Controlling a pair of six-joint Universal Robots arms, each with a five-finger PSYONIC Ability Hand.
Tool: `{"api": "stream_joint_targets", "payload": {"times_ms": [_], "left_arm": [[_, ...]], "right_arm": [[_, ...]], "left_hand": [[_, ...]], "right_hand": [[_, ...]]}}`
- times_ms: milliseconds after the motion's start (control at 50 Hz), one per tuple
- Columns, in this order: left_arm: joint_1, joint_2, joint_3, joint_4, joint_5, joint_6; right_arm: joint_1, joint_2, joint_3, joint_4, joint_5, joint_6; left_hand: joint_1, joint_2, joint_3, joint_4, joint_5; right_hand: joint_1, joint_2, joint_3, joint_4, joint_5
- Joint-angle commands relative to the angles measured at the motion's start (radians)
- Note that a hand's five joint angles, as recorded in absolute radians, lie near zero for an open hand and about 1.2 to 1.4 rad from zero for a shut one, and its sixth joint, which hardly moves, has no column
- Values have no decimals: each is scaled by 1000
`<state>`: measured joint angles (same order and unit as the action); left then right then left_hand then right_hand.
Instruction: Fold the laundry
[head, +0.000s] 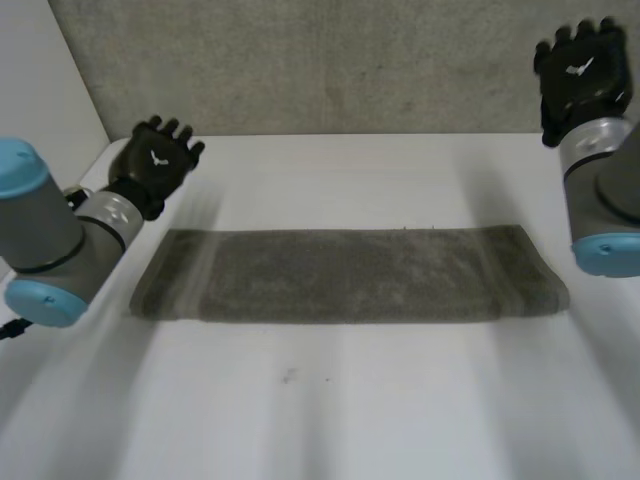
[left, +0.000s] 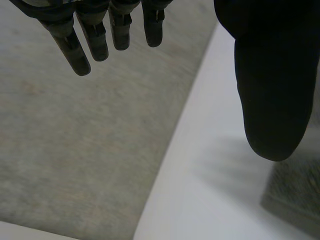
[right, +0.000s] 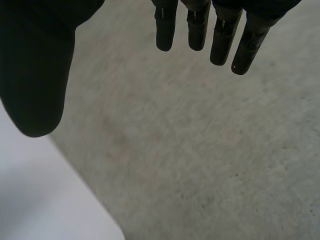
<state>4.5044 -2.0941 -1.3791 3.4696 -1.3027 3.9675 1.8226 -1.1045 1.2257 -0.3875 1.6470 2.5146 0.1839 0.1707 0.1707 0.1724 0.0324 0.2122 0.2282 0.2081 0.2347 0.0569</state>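
A grey towel (head: 345, 275) lies folded into a long narrow strip across the middle of the white table (head: 330, 400). My left hand (head: 155, 165) hovers off the strip's left end, raised and apart from it, fingers (left: 80, 45) straight and empty; a corner of the towel (left: 295, 192) shows beyond its thumb. My right hand (head: 583, 75) is held high above the strip's right end, fingers (right: 200, 30) straight, nothing in it.
A grey wall (head: 330, 60) rises behind the table's far edge. The table's left edge (head: 90, 160) runs close by my left arm. Bare tabletop lies in front of the towel.
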Motion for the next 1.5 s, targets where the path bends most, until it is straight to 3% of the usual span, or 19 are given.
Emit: {"api": "stream_joint_targets", "payload": {"times_ms": [20, 100, 140, 160, 200, 260, 360, 580, 860, 980, 1020, 1200, 1240, 1340, 1420, 1500], "left_arm": [[-1, 213, -118, 2, 0, -250], [-2, 287, -173, 2, 0, -386], [-4, 366, -243, 5, 0, -511], [-4, 367, -244, 5, 0, -511], [-4, 429, -328, 14, 2, -621], [-5, 462, -402, 40, -4, -692], [-7, 465, -484, 104, -39, -703], [-8, 439, -537, 157, -69, -702], [-7, 442, -572, 187, -66, -702], [-5, 447, -571, 191, -66, -702], [-5, 448, -571, 189, -66, -702], [-5, 453, -583, 191, -64, -702], [-5, 454, -586, 192, -64, -702], [-7, 457, -587, 192, -66, -702], [-7, 457, -587, 192, -66, -702], [-8, 457, -587, 191, -66, -702]], "right_arm": [[-17, -155, 121, 88, -61, 119], [-48, -230, 169, 328, -128, 118], [-54, -232, 175, 420, -142, 116], [-54, -232, 175, 421, -142, 116], [-66, -230, 196, 572, -147, 124], [-91, -230, 254, 608, -156, 115], [-123, -229, 352, 520, -170, 98], [-193, -83, 527, 219, -233, -5], [-221, 0, 518, 159, -243, -39], [-224, 29, 509, 114, -243, -39], [-233, 29, 506, 87, -242, -39], [-279, 29, 479, 65, -187, -123], [-342, 40, 453, 64, -86, -251], [-437, 32, 401, 58, 20, -410], [-431, 20, 382, 32, 5, -398], [-314, -81, 373, -2, -41, -275]], "left_hand": [[-9, 4, 4, 2, -32], [-9, 4, 4, 2, -32], [-9, 4, 4, 2, -32], [-9, 4, 4, 2, -32], [-9, 4, 4, 2, -32], [-9, 4, 4, 2, -32], [-9, 4, 4, 2, -32], [-9, 4, 4, 2, -32], [-9, 4, 4, 2, -32], [-9, 4, 4, 2, -32], [-9, 4, 4, 2, -32], [-9, 4, 4, 2, -32], [-9, 4, 4, 2, -32], [-9, 4, 4, 2, -32], [-9, 4, 4, 2, -32], [-9, 4, 4, 2, -32]], "right_hand": [[-38, -54, -34, -60, -57], [-38, -54, -34, -60, -57], [-38, -54, -34, -60, -57], [-38, -54, -34, -60, -57], [-38, -54, -34, -60, -57], [-5, -21, 0, -27, -24], [178, 162, 182, 155, 158], [190, 174, 194, 167, 171], [357, 341, 361, 335, 338], [695, 679, 699, 672, 676], [1182, 1166, 1186, 1159, 1163], [1184, 1168, 1188, 1162, 1165], [1184, 1168, 1188, 1162, 1165], [1184, 1168, 1188, 1162, 1165], [1184, 1168, 1188, 1162, 1165], [1184, 1168, 1188, 1162, 1165]]}}
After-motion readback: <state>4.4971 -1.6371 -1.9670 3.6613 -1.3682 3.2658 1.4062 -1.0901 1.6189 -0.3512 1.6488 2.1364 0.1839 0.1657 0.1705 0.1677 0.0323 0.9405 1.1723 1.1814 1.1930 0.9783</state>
